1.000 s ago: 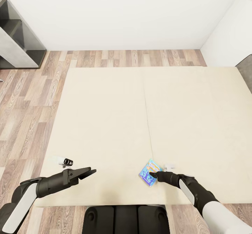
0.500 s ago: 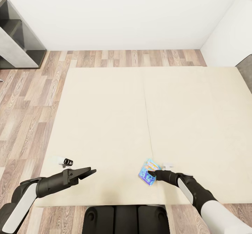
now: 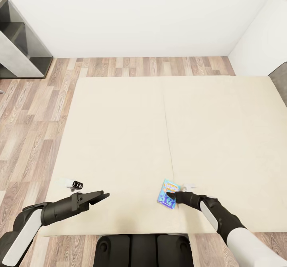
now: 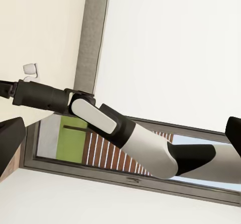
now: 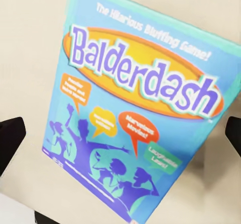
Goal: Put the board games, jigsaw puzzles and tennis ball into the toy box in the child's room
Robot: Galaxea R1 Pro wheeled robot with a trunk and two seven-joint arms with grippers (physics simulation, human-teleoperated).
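Note:
A small blue board game (image 3: 169, 188) lies near the front edge of the bed (image 3: 119, 131), just left of the mattress seam. Its lid (image 5: 135, 108) reads "Balderdash" in the right wrist view. My right gripper (image 3: 170, 196) is at the box's near side, open, with one fingertip (image 5: 10, 141) on each side of it and a gap still visible. My left gripper (image 3: 101, 196) hovers open over the mattress's front left part, holding nothing. The left wrist view looks across at my right arm (image 4: 125, 133).
Wood-plank floor (image 3: 28, 119) runs along the bed's left and far sides. A dark-grey shelf unit (image 3: 20, 47) stands at the far left against the white wall. A grey headboard corner (image 3: 281, 79) shows at the right. My base (image 3: 143, 249) touches the bed's front edge.
My right gripper has crept slightly left and forward against the blue box, which has turned and shifted a little with it. The left arm has not moved.

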